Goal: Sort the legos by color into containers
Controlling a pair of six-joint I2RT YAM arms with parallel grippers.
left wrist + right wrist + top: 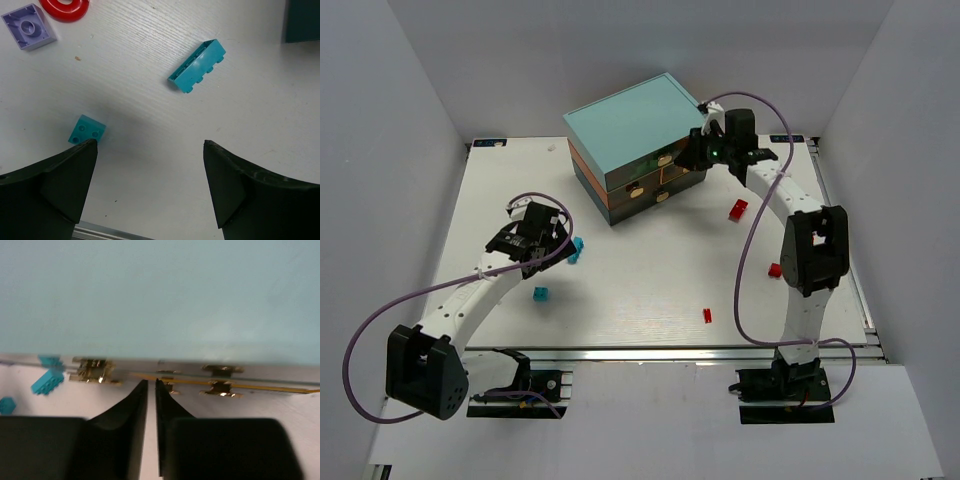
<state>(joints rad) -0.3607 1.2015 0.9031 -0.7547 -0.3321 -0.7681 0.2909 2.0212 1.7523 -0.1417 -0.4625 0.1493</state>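
A long cyan brick [197,66] lies tilted, studs facing sideways, ahead of the left claw [149,145] and a little to its right, clear of both fingers. A small cyan brick [86,130] sits studs up, just at the tip of that claw's left finger. A lilac brick [28,26] lies farther ahead-left. The chest [630,125] stands right before the right claw [151,383], one drawer slightly ajar — tan knobs [92,370] on either side of its tips. Behind that claw lie a red brick [738,209], a second red brick [775,270] and a third red brick [707,315] — well apart.
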